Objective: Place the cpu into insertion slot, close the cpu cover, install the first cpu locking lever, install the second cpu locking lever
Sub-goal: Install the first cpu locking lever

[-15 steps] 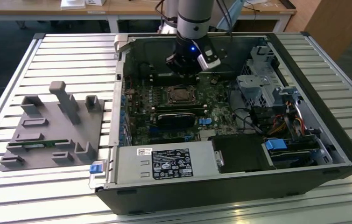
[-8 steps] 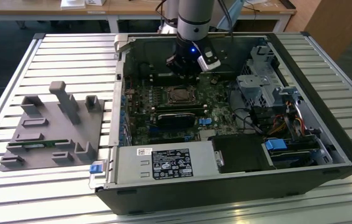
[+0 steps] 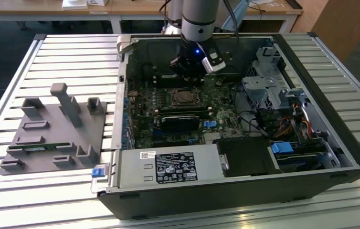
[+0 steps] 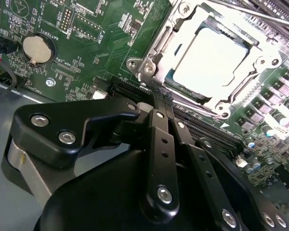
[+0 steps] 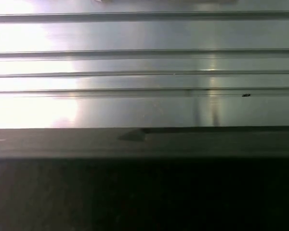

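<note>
The gripper (image 4: pixel 156 103) is hanging inside the open case (image 3: pixel 333 143) lying on the counter (image 3: pixel 71 47), just beside the slot (image 3: pixel 183 97). In the second wrist view its jaws are sitting closed together, holding nothing. The cpu (image 4: pixel 209 60) is lying in the slot, with the cover (image 4: pixel 159 48) framing it, near the case's far wall. A grey fixture (image 3: pixel 52 133) is sitting near the counter's edge at the exterior view's left.

A slatted aluminium table (image 3: pixel 71 57) fills most of the exterior view. Directly on it lie two things — an open black computer case (image 3: pixel 244 191) across the centre and right of the frame, and a grey plastic fixture (image 3: pixel 52 138) with upright posts at the left, just beside the case.
</note>
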Robot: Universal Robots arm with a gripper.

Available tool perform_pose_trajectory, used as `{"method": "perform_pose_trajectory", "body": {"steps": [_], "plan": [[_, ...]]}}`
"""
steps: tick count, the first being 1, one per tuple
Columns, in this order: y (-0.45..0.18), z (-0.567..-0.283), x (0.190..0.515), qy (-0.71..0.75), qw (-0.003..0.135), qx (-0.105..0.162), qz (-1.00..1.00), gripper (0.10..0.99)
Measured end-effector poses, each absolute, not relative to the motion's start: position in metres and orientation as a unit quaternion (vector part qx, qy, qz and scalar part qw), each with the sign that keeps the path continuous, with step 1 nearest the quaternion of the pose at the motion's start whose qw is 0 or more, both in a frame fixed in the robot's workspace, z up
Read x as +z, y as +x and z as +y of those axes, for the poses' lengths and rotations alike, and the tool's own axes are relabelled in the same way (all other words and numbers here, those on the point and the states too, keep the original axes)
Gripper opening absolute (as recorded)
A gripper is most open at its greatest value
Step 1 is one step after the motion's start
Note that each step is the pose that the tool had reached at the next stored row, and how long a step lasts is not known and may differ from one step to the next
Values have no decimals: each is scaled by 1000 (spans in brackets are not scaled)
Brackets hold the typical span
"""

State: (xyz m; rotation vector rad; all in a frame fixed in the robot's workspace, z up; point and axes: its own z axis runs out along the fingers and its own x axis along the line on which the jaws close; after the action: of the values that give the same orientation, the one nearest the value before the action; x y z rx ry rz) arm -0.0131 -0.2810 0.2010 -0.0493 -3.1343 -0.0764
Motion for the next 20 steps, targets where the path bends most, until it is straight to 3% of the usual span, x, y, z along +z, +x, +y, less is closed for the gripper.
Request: {"method": "perform_pose_trajectory", "body": {"steps": [20], "plan": [[-13,-278,196,-16,3,-16,-1000,106]]}}
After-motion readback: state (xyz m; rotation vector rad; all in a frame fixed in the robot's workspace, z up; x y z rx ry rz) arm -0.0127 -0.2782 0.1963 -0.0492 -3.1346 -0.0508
